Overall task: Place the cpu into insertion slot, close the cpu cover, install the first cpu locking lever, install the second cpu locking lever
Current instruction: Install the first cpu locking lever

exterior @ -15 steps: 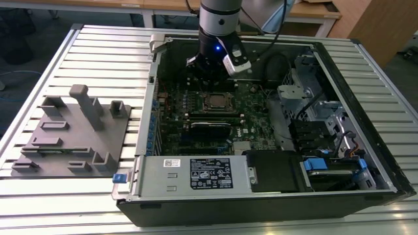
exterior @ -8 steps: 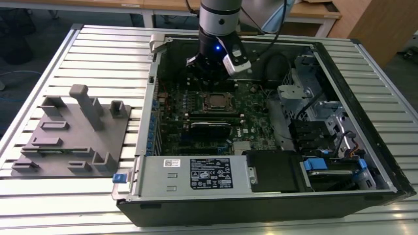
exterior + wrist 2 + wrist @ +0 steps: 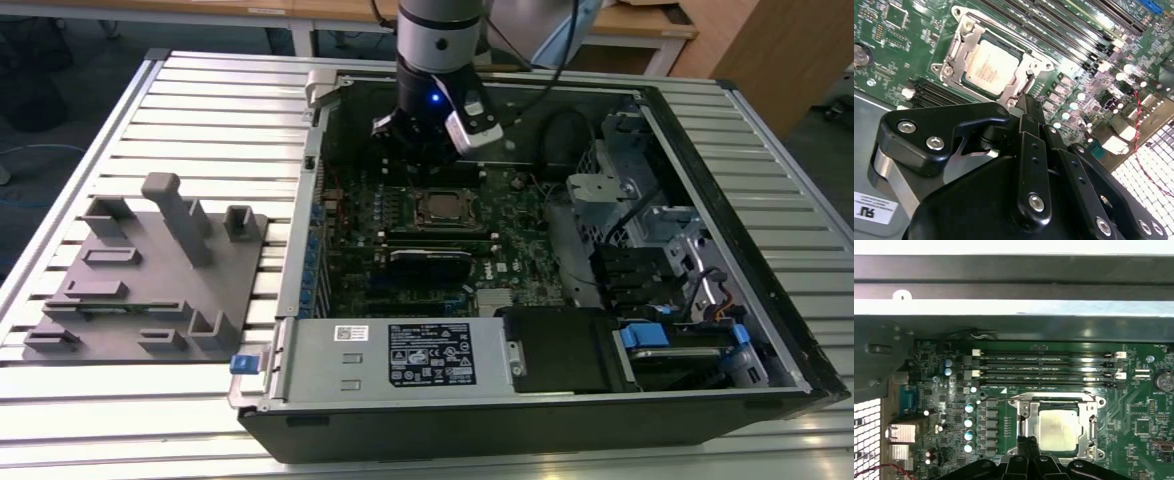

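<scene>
Already seated: the cpu (image 3: pixel 1059 429) lies flat in the insertion slot (image 3: pixel 1085 437), with the cpu cover (image 3: pixel 1056 401) down around it, its window framing the metal top. The gripper (image 3: pixel 1028 441) hangs just beside the socket's edge, fingers drawn together with nothing between them. In the exterior view the arm stands over the motherboard (image 3: pixel 521 250) inside the open computer case (image 3: pixel 761 150) on the slatted tabletop (image 3: pixel 214 100).

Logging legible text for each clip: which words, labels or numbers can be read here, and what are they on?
No text can be read clearly.
Power supply label: print too small.
Small white sticker: too small.
cpu top: faint marks, blurred.
Circuit board lettering: too small.
</scene>
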`<action>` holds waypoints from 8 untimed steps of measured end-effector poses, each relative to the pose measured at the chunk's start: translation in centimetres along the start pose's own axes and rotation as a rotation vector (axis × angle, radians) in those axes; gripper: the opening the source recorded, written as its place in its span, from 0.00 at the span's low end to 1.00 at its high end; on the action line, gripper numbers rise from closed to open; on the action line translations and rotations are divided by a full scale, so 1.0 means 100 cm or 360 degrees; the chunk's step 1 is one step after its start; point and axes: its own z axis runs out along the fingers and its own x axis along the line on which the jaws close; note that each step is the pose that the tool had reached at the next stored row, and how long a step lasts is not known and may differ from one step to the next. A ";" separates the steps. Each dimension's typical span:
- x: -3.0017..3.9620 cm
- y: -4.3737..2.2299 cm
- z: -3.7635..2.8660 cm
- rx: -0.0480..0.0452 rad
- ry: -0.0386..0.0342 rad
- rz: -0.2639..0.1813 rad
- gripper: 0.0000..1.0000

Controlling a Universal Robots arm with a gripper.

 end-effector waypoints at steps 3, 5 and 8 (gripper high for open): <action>0.0037 0.0000 0.0001 0.0000 0.0000 0.0000 0.10; 0.0039 0.0000 0.0001 0.0000 0.0000 0.0000 0.10; 0.0040 -0.0001 -0.0008 0.0001 0.0000 0.0000 0.10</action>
